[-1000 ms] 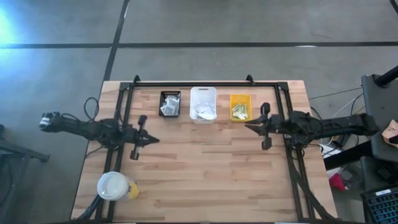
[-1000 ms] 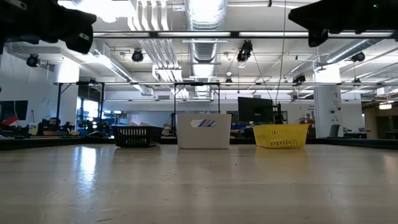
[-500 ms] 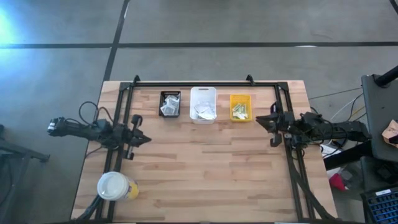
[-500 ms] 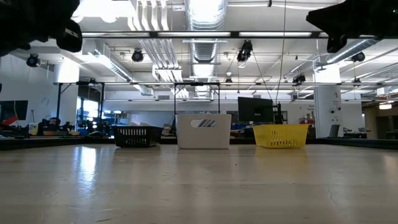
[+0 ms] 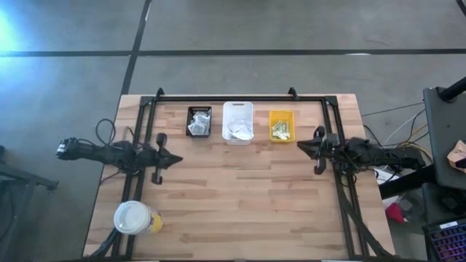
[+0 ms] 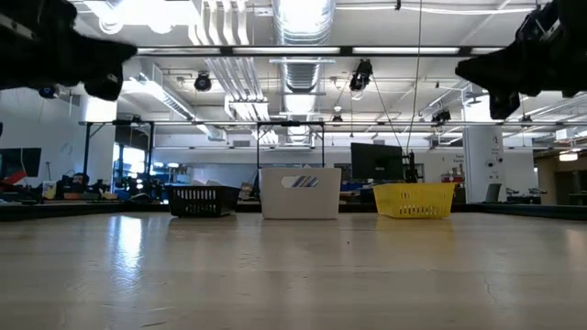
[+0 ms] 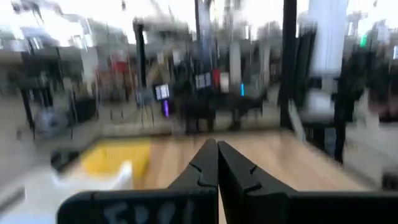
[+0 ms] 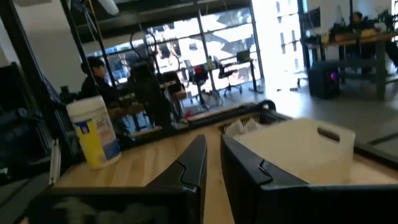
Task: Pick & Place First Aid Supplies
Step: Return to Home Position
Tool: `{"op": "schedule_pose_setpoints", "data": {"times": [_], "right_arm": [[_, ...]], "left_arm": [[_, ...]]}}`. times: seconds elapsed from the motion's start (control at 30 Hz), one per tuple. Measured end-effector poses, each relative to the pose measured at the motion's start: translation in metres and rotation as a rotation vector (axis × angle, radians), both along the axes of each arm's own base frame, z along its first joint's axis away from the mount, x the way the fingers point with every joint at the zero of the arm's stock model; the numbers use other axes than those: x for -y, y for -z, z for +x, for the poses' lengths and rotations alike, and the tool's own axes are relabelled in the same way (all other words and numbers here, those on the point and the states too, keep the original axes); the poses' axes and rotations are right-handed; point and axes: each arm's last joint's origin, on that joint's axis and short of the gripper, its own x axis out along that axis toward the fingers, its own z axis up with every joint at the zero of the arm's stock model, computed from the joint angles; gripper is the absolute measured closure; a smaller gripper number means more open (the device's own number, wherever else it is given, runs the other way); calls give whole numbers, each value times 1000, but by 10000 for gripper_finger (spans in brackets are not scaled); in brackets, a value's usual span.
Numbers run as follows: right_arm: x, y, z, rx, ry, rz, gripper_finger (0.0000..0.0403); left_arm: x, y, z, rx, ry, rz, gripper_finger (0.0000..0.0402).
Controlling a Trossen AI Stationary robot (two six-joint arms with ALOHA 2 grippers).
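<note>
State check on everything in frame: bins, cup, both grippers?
black bin: upright, holds white packets
white bin: upright, holds paper packets
yellow bin: upright, holds pale strips
cup: upright, lid on, near-left corner of table
left gripper: shut, empty, raised at left side
right gripper: narrowly open, empty, raised at right side

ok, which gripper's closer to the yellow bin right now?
Right. The right gripper hangs close off the yellow bin's right front corner; the left gripper is far across the table, out past the black bin.
</note>
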Motion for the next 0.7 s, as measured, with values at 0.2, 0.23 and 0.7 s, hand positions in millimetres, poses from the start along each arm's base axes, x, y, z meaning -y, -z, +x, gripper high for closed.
{"op": "schedule_pose_setpoints", "data": {"times": [0.2,0.23,0.7], "right_arm": [[0,11,2,-78,-15,48,359],[0,11,2,-79,-16,42,359],[0,11,2,-118,6,-153,359]], "left_arm": [[0,12,-1,-159,0,6,401],[0,13,-1,-172,-1,8,401],[0,14,-1,-134,1,-45,401]]}}
